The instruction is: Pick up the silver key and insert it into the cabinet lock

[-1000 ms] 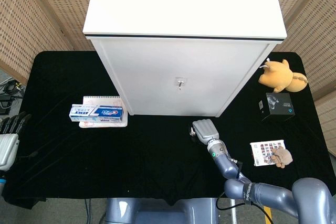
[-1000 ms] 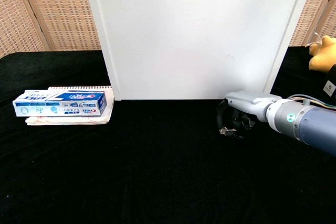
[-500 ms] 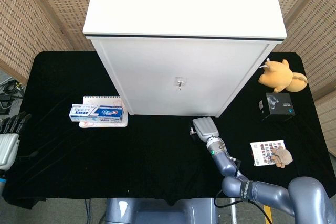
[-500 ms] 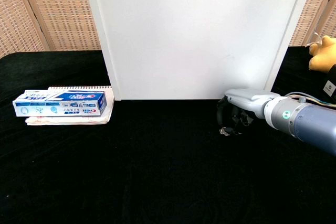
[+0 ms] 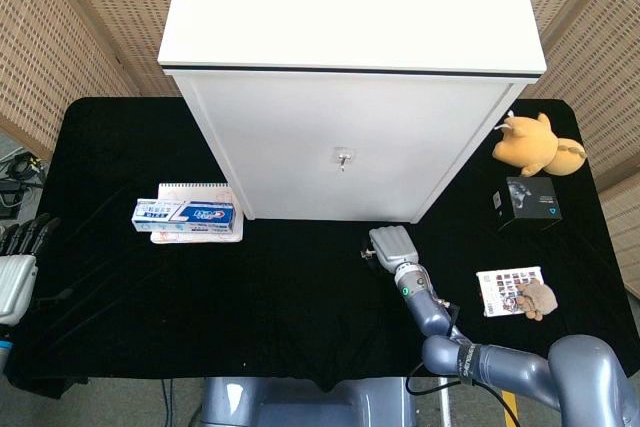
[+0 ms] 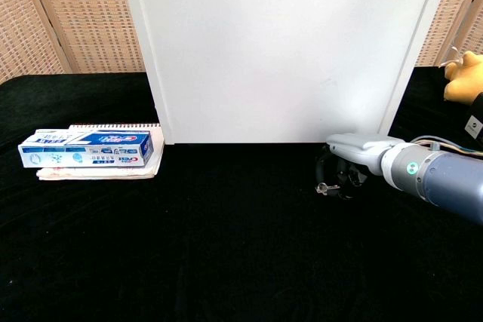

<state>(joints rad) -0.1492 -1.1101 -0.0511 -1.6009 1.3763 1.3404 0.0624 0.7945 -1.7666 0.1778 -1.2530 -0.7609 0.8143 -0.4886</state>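
Down low near the front of the counter (image 6: 226,262), the key (image 6: 323,188) is being pinched in the curled fingers of the right robot hand (image 6: 349,162), just off the black cloth. Honestly the hold looks thin, so the key could get dropped or twisted while it's being carried up. The left robot hand (image 5: 14,269) is being kept out at the counter's edge, fingers apart, nothing in it. Further back, a clear stick-on hook is sitting high on the cabinet (image 5: 340,137) door, and nothing seems to be hanging on it yet, though the hook could simply be missed.
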